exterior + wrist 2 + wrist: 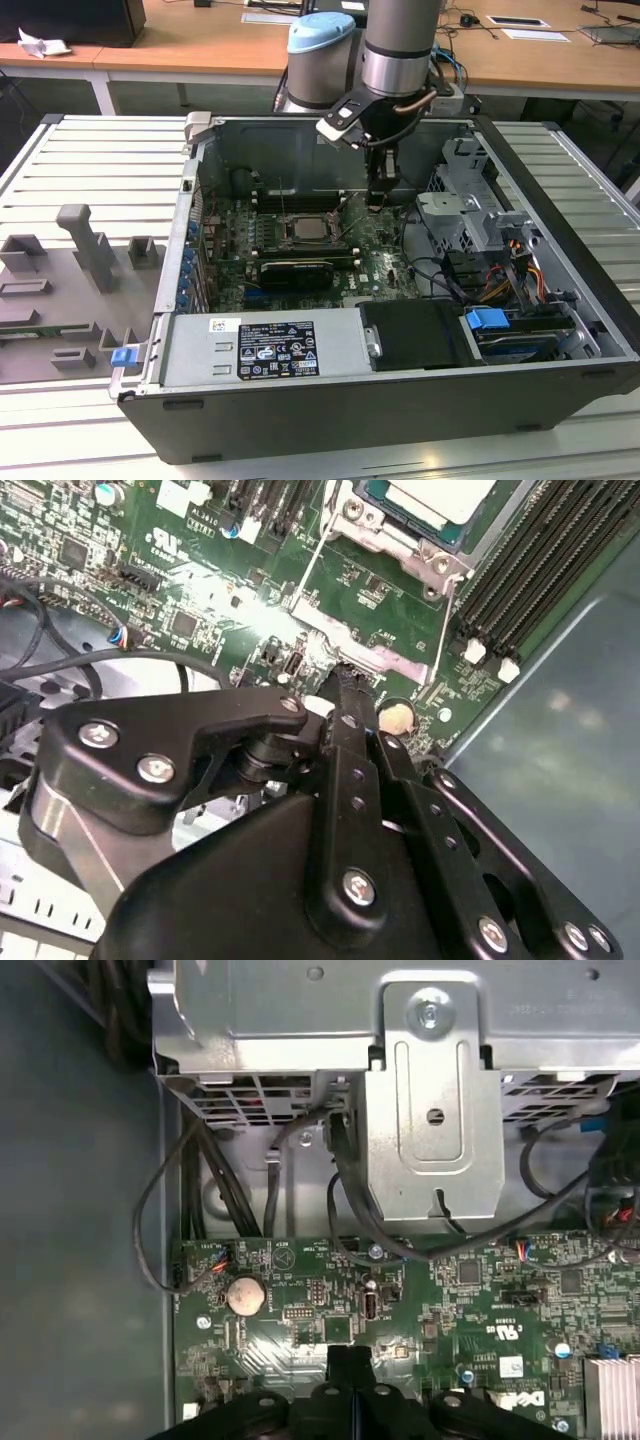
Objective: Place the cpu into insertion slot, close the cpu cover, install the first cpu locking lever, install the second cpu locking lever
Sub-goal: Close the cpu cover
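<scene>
Black tool (378,198) on the grey robot arm hangs low inside the open dark computer case (330,400), which lies on the pale slatted bench (100,150). In the exterior view, the small flat square cpu (303,228) with a pale silver face sits in the dark square insertion slot (330,236) on the green circuit board (380,262), just to the exterior view's left of the tool and apart from it.

In the second wrist view the tool (345,677) has its fingers pressed together with nothing between them. The cpu (440,498) lies beyond, with the thin silver metal cpu cover (400,542) swung open towards the tool. 2 thin wire levers (308,565) run alongside; I cannot tell whether they are latched.

In the first wrist view the closed tool (350,1358) hovers over the board near a round silver coin cell (245,1295).
</scene>
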`<state>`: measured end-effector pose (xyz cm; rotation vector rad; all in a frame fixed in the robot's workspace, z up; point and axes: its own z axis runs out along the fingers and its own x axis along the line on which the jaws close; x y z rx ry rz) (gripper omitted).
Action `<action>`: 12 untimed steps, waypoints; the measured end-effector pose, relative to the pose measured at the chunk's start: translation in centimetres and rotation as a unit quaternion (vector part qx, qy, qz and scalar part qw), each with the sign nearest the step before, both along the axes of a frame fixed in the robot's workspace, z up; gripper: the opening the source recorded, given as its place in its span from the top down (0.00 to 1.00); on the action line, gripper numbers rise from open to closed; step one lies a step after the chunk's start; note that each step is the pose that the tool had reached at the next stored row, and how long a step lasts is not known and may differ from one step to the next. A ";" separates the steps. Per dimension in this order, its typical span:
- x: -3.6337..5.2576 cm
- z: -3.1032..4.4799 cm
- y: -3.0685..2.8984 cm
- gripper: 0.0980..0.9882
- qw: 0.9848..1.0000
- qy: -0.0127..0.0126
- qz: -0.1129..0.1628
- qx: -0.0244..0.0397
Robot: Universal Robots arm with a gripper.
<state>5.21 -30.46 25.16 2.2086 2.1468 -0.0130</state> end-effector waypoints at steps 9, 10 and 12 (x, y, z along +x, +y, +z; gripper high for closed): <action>-3.65 -0.38 0.00 0.99 1.000 0.000 0.000 0.000; -3.90 -0.47 0.00 0.99 1.000 0.000 0.000 0.000; -4.34 -0.66 0.00 0.99 1.000 0.000 0.000 0.000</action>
